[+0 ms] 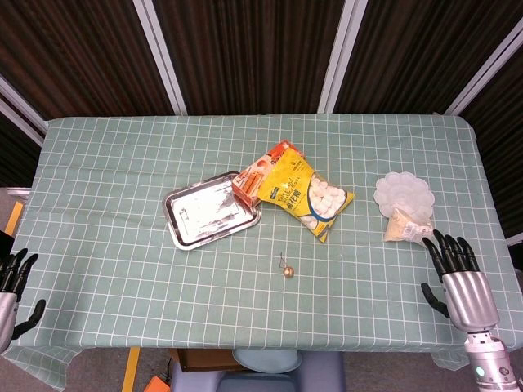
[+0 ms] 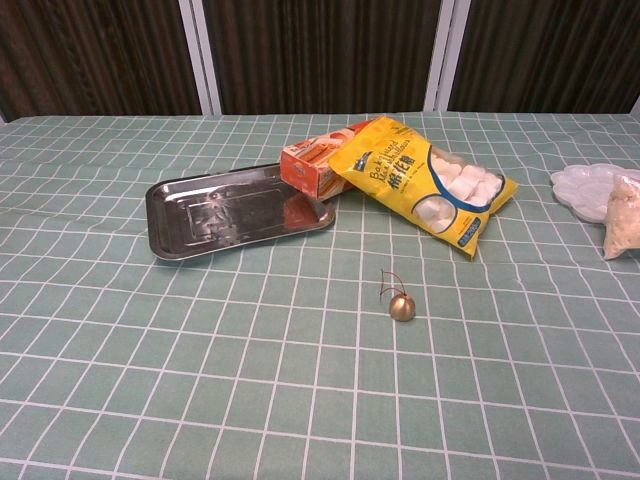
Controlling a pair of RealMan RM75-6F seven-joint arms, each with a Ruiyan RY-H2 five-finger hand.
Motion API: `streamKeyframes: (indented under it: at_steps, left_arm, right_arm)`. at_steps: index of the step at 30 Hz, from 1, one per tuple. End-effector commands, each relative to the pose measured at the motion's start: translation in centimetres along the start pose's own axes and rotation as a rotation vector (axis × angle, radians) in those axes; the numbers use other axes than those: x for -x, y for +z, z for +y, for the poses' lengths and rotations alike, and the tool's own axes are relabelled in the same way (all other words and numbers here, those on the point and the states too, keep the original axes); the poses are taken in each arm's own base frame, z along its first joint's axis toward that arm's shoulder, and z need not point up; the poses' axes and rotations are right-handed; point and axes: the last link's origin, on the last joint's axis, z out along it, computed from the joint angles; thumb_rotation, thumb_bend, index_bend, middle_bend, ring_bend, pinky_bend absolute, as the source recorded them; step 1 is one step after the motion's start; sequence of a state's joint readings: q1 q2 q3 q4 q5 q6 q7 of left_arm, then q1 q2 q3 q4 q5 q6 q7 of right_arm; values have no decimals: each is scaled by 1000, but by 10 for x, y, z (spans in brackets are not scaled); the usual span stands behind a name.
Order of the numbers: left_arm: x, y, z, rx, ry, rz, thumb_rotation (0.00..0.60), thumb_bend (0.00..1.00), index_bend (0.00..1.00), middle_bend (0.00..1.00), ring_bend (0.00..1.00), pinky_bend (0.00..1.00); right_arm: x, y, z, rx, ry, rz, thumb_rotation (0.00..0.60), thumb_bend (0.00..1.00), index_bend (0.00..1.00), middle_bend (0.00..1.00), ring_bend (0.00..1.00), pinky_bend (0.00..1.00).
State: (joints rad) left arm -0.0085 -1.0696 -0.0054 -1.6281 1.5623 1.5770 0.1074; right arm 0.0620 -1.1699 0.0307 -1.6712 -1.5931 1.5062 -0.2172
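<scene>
While its blue script stays unreadable, yellow marshmallow bag (image 2: 425, 180) leans on orange box (image 2: 318, 162).

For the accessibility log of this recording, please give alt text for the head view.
Two robot hands, the left hand and right hand, hover open above the near edge of a green checked table. Between them lie a metal tray, an orange box, a yellow marshmallow bag, a small bell, a white palette and a small pouch.
</scene>
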Motion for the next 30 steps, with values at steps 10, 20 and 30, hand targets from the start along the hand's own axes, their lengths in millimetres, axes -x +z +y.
streamKeyframes:
  at_steps: [10,20,30]
  left_arm:
    - [-3,1,-5,-32,11,16,600,384,0,0,0,50]
    - [-15,-3,-11,-80,9,53,600,383,0,0,0,51]
    - [-20,-4,-13,-70,-34,47,600,388,0,0,0,60]
  right_arm:
    - [33,66,-83,-395,26,-170,600,429,0,0,0,0]
    - [66,124,-151,-548,9,-319,600,429,294,0,0,0]
    - [89,140,-171,-547,16,-352,600,458,467,0,0,0]
